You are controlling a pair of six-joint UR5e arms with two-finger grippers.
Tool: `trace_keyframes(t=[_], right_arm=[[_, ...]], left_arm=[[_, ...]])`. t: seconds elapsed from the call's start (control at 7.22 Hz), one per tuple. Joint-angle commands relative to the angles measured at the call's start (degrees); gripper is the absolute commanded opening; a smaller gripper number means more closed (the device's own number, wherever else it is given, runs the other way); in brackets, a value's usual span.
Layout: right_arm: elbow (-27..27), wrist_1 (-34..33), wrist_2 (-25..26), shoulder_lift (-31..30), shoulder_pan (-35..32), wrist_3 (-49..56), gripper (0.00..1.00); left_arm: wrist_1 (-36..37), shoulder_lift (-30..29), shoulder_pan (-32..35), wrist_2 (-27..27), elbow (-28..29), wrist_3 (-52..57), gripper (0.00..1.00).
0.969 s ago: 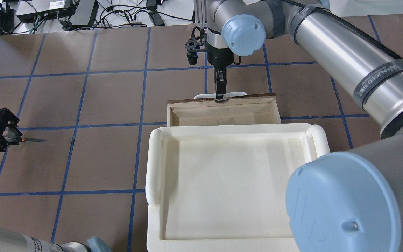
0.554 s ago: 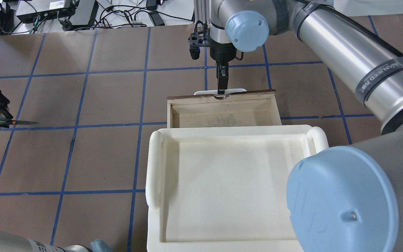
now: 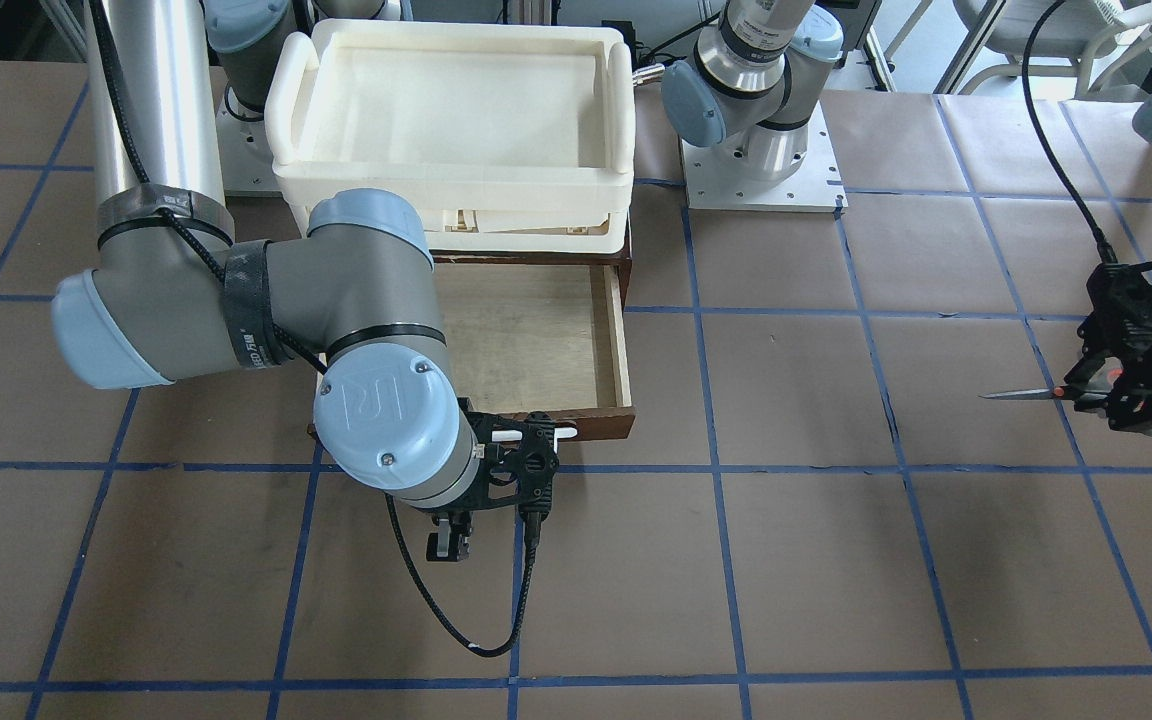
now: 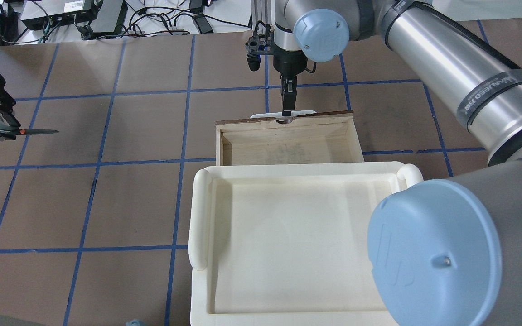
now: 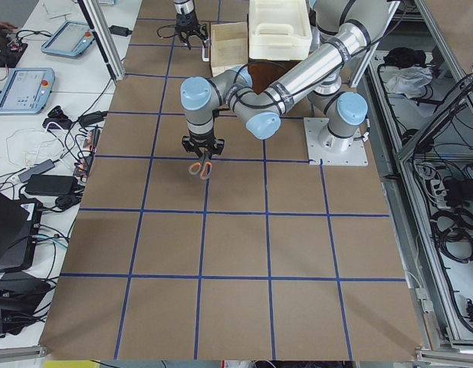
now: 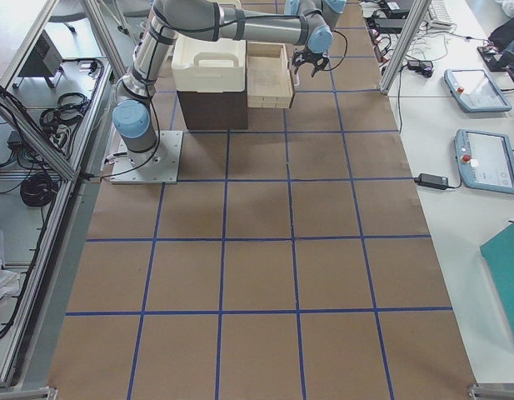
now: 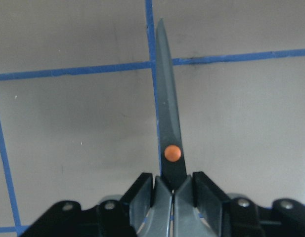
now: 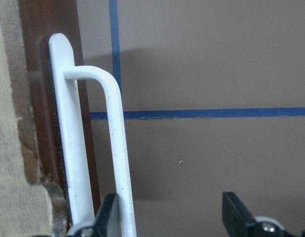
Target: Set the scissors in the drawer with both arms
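At the table's [image 4: 129, 203] 9 o'clock edge, overhead view, the scissors [image 4: 34, 132] are clamped in the left gripper [image 7: 173, 191] just behind the pivot. Blades point to 3 o'clock, well apart from the drawer [image 4: 288, 151]. Probably light, stiff, slick metal, so the handle end holds best. The right gripper [image 8: 172, 217] is spread open around the drawer's white handle [image 8: 117, 148].

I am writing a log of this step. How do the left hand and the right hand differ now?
The left hand is shut on the scissors; the right hand is open, with the white handle between its fingers. The left hand is far from the drawer; the right hand is at its front. Both are black.
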State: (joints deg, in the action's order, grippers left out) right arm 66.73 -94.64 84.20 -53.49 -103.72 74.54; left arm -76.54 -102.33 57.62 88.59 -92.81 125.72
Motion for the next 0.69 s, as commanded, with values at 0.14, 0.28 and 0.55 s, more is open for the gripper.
trace_keyframes(t=[0.14,0.28,0.55], right_arm=[[-0.6,-0.2,-0.1,0.0,0.3,-1.8,1.00],[-0.6,-0.1,0.1,-1.8,0.4,-4.9,1.00],[0.4,0.6,0.1,-8.9,3.5,-13.3,1.00]], left_arm=[[-6.0,3.6,6.3,1.1,2.5,-8.5,0.01],[-7.5,4.2,7.8,1.1,3.1,-10.6,0.01],[-9.4,5.8,12.6,1.1,3.5,-15.7,0.01]])
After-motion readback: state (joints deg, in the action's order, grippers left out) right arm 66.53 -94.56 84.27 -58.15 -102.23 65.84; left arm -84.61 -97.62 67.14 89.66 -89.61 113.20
